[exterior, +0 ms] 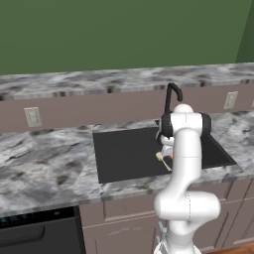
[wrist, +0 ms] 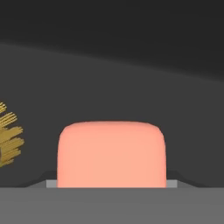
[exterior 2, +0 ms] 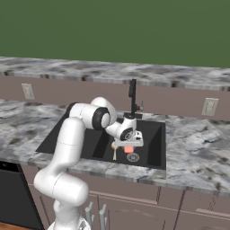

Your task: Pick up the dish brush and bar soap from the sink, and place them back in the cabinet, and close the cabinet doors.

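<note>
Where bar soap [wrist: 111, 153] lies, sink [wrist: 131, 87] floor bare

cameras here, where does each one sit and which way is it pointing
Left base view: behind the arm on its left, looking forward and down at the sink; the arm rises at lower right.
Right base view: behind on the right, same sink; the arm rises at lower left, gripper low over the bar soap.
Hand view: on the hand, looking along the gripper, close on the bar soap.
Shared: both base views show the faucet and dish brush; its bristles edge the hand view.
</note>
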Tool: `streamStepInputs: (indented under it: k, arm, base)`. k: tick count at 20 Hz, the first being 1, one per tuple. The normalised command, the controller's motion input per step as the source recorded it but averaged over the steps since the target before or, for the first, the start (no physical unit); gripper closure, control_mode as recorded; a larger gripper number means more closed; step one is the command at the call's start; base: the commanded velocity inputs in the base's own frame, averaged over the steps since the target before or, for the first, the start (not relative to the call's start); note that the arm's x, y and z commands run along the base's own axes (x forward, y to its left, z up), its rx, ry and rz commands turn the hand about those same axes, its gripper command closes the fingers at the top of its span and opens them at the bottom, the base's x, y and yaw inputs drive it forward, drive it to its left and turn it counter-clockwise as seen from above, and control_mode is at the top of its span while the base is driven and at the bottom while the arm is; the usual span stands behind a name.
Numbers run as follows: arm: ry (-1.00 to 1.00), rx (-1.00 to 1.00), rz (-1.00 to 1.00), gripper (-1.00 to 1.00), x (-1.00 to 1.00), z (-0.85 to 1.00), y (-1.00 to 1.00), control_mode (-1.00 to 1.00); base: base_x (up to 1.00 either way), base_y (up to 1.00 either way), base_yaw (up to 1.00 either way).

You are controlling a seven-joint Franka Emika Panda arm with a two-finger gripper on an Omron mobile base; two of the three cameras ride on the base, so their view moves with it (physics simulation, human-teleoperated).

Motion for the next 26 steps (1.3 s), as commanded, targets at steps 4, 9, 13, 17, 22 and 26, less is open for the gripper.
streamStepInputs:
  k: [4, 9, 13, 17, 22, 26]
  arm:
    - [0.0, 0.0, 0.0, 1.0, -0.03, 0.27, -0.03, -1.0]
    - [0.0, 0.0, 0.0, 1.0, -0.19, 0.18, 0.0, -1.0]
    - [-0.03, 0.0, 0.0, 1.0, -0.35, 0.02, 0.0, -1.0]
    - [-0.04, 0.0, 0.0, 1.0, -0.38, 0.02, 0.0, -1.0]
    - [-0.04, 0.0, 0.0, 1.0, -0.31, 0.12, 0.0, -1.0]
    - [-0.03, 0.0, 0.0, 1.0, -0.23, 0.24, -0.02, -1.0]
  base:
    - [0.0, 0.0, 0.0]
    - [0.0, 0.0, 0.0]
    - [0.0, 0.0, 0.0]
    - [0.0, 0.0, 0.0]
    - [0.0, 0.0, 0.0]
    - [0.0, 0.0, 0.0]
